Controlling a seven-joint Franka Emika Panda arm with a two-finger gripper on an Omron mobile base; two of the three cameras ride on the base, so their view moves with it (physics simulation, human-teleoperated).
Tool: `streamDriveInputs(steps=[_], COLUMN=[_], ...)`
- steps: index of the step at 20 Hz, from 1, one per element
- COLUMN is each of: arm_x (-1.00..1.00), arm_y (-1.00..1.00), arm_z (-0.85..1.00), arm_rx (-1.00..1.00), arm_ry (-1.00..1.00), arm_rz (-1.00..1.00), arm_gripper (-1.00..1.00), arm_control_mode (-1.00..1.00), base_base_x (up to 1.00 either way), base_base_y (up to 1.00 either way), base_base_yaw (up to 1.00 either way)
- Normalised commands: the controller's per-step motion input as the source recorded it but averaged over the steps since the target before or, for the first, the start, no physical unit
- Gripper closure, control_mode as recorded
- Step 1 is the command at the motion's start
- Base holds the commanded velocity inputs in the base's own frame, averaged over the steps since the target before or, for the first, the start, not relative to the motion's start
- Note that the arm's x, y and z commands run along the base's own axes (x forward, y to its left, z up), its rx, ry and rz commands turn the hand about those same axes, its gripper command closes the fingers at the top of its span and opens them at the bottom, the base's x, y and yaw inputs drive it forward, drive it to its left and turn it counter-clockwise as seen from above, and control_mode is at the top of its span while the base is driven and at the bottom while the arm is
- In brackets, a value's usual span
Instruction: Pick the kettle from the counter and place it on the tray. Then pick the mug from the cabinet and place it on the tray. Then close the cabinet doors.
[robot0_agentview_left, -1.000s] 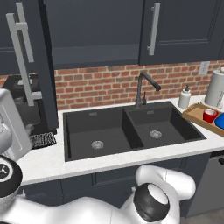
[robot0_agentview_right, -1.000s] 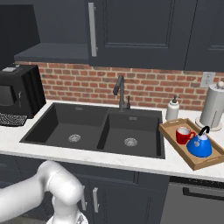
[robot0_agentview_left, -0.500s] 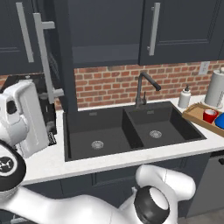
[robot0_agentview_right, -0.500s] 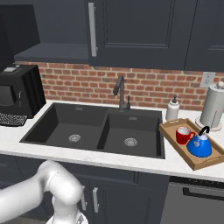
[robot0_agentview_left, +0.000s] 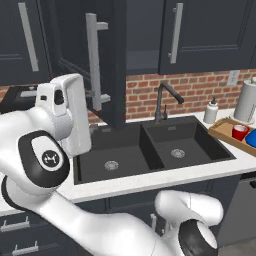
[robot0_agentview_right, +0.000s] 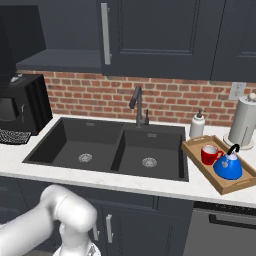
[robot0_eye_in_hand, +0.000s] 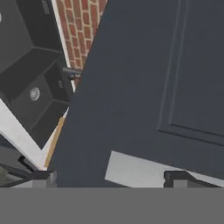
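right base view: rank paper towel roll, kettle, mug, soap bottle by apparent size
1. paper towel roll
2. kettle
3. mug and soap bottle: look alike in size, so unranked; the bottle stands farther back.

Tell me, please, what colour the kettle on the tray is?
Blue, with a thin black handle; the kettle shows best in the right base view.
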Motion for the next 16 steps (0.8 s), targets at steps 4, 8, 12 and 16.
streamDriveInputs(steps=[4, 8, 12, 16], arm_x=[0.57, 0.55, 0.56, 0.61], arm_y=[-0.83, -0.85, -0.84, -0.81], arm_z=[0.13, 0.08, 0.07, 0.08], arm_rx=[0.0, 0.0, 0.0, 0.0], arm_ry=[0.0, 0.0, 0.0, 0.0], arm_rz=[0.04, 0.06, 0.06, 0.07], arm_gripper=[-1.0, -1.0, -1.0, -1.0], arm_control_mode=[-1.0, -1.0, -1.0, -1.0], base_base_x=[0.0, 0.0, 0.0, 0.0], base_base_y=[0.0, 0.0, 0.0, 0.0], base_base_yaw=[0.0, 0.0, 0.0, 0.0])
